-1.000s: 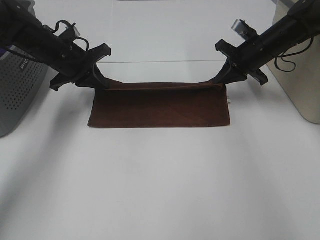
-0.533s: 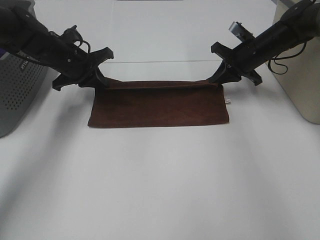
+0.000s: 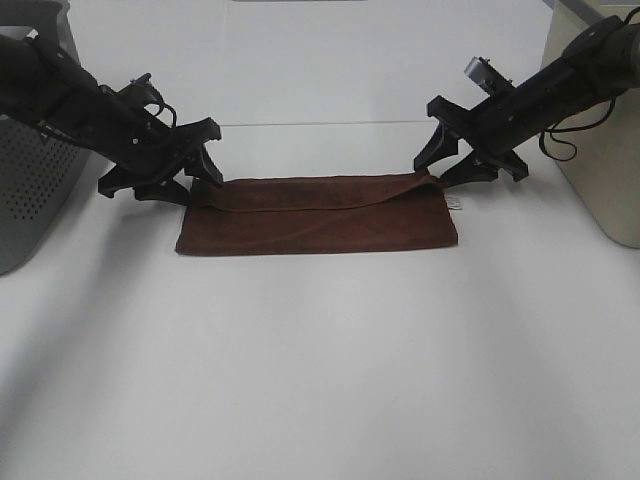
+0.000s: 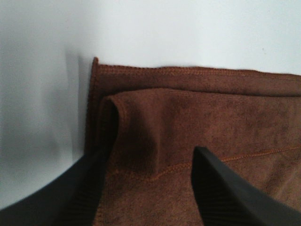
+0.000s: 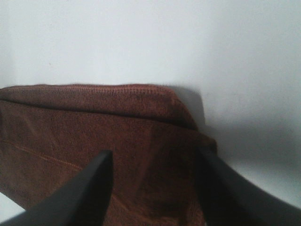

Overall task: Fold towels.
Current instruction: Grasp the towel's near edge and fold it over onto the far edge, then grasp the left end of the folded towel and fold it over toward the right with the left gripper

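The dark reddish-brown towel (image 3: 320, 215) lies folded in a long flat strip on the white table (image 3: 320, 360). Its top layer's edge sits a little short of the far edge. A small white tag (image 3: 458, 203) sticks out at its right end. My left gripper (image 3: 200, 183) is open over the towel's far left corner. My right gripper (image 3: 435, 172) is open over the far right corner. In the left wrist view the towel (image 4: 188, 122) lies loose between the spread fingers (image 4: 216, 183) of the gripper (image 4: 150, 174). The right wrist view shows the same: towel (image 5: 94, 122), gripper (image 5: 154, 160).
A grey perforated box (image 3: 30, 190) stands at the left edge behind the left arm. A beige box (image 3: 600, 150) stands at the right edge behind the right arm.
Both grippers have opened and let go of the towel's far corners. The lifted top layer has dropped flat onto the lower layer, and both grippers have moved slightly down.
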{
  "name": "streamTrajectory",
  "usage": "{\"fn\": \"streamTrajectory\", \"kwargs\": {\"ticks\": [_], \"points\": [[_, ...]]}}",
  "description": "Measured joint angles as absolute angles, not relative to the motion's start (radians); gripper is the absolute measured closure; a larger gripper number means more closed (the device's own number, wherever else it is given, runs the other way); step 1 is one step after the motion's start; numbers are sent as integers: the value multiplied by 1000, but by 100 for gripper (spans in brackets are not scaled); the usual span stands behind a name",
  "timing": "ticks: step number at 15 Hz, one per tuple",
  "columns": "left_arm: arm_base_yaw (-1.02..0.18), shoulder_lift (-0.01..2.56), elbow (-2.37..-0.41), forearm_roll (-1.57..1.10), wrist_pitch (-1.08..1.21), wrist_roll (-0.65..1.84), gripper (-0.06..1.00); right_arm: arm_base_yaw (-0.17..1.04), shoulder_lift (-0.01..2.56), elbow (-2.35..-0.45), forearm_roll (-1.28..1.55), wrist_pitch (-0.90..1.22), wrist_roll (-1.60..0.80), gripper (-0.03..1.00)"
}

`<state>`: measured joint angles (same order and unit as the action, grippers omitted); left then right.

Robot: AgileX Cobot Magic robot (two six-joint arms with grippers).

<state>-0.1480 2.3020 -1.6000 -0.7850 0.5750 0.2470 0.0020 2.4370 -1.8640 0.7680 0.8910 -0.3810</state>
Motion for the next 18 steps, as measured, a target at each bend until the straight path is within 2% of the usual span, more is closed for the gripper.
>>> {"fn": "streamTrajectory", "kwargs": {"ticks": [2,3,4,6,9,15,17,18], "points": [[-148,2296,-1600,-780,578,247,30,1,2435,-1864,770,909,-381,25],[-148,2288,-1600,-766,583,247,28,1,2426,-1864,761,913,-381,17],[-148,2274,-1600,-751,589,245,28,1,2409,-1864,748,928,-381,14],[-148,2247,-1600,-701,621,207,27,1,2372,-1864,694,985,-357,12],[-121,2247,-1600,-647,683,111,18,1,2349,-1864,574,1121,-259,12],[-107,2319,-1605,-746,700,132,17,1,2348,-1864,502,1175,-241,12],[-109,2328,-1606,-784,700,149,24,0,2348,-1864,502,1174,-241,12],[-110,2334,-1606,-785,700,150,36,0,2348,-1864,501,1174,-241,12]]}}
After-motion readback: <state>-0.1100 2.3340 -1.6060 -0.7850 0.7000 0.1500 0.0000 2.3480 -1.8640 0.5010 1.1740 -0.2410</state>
